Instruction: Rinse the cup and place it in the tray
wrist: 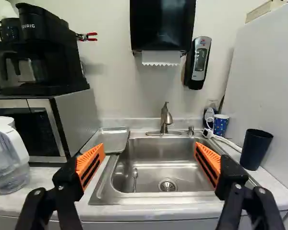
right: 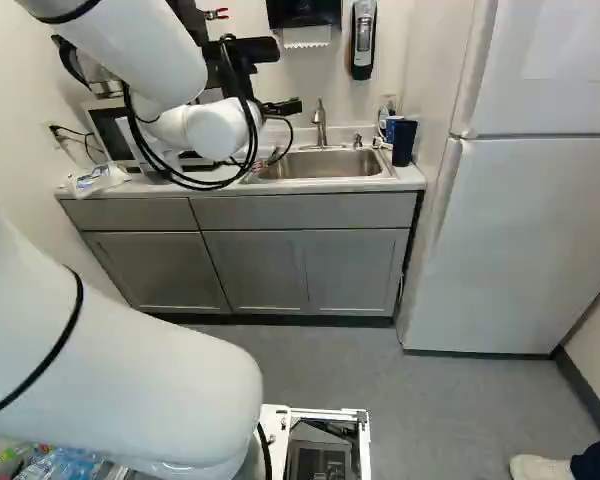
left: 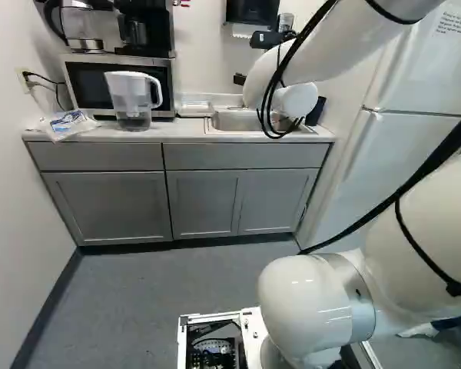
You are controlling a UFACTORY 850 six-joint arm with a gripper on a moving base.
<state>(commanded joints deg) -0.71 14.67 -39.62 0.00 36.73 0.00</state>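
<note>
Beyond the arm's wrist, part of the black gripper (right: 283, 107) shows in the right base view. The wrist view has the gripper (wrist: 150, 152) open, nothing between its orange pads, facing the sink. A dark blue cup (wrist: 255, 149) stands upright on the counter beside the sink, on the refrigerator side. Behind it is a smaller blue patterned cup (wrist: 221, 125). Neither cup touches the gripper. The metal tray (wrist: 113, 139) lies between the microwave and the sink; in the left base view the tray (left: 194, 106) shows left of the arm's wrist.
A faucet (wrist: 166, 120) rises behind the metal sink (wrist: 153, 158), where a spoon-like utensil (wrist: 135, 178) lies. A water pitcher (left: 131, 100) stands before the microwave (wrist: 77, 120). A white cable (wrist: 225, 141) runs near the cups. The refrigerator (right: 520, 240) borders the counter.
</note>
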